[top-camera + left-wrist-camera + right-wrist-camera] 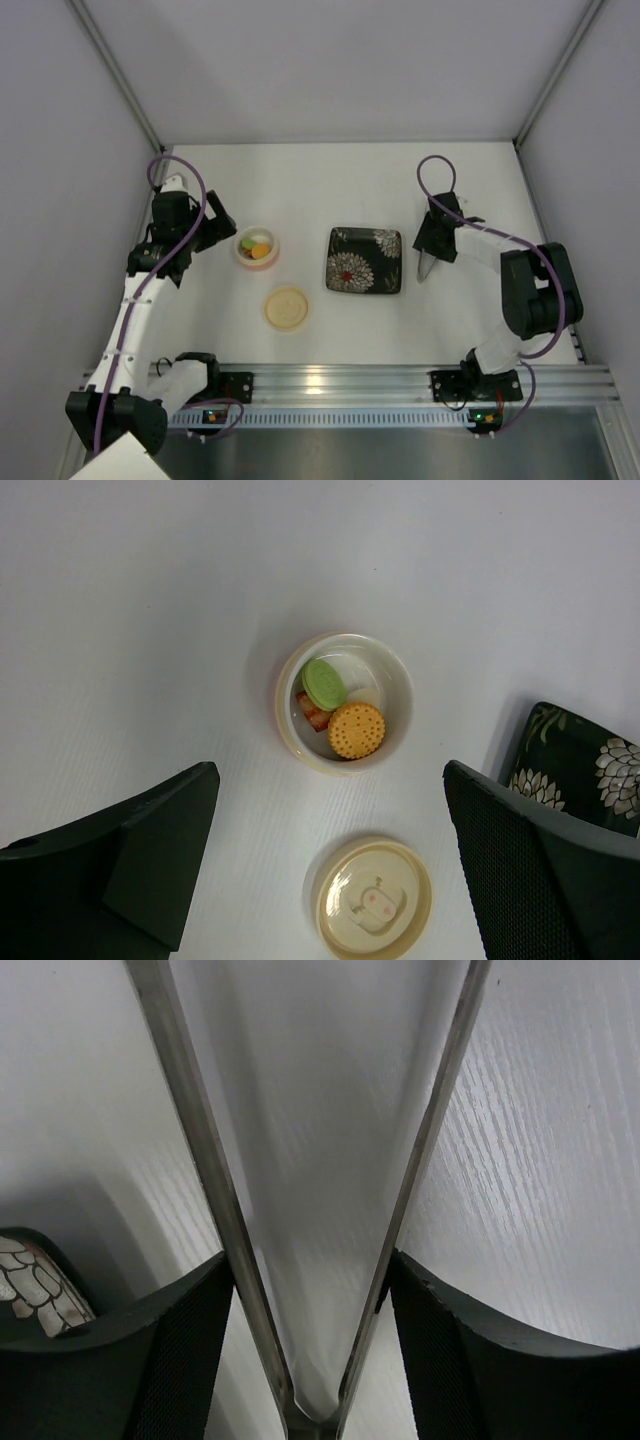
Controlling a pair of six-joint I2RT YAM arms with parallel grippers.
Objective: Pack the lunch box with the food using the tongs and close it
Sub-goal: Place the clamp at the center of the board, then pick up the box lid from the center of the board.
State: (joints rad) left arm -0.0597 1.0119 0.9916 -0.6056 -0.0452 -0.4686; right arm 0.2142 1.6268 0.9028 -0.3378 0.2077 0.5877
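The left gripper [215, 228] is hanging over the left side of the white table [450, 180] with its jaws spread as wide as they go, gripping nothing. Just to its right the pinkish-salmon round lunch box [398, 685] is sitting uncovered. The food is lying inside it: the green round piece [324, 683], the orange round piece [356, 729] and the pale cream oval piece [362, 695], which is mostly tucked behind the other two (something reddish is peeking out under the green one, too hidden to name). The flat cream round lid [286, 307] is lying nearer the arms' bases, close to the box but apart from it. Farther right the black square floral plate [365, 260] is resting. Just beside its right edge, the right gripper [312, 1290] is holding the slim silvery metal tongs [200, 1160]. Its jaws are standing partway open, one finger pressing the outside of each thin arm of the narrow V.
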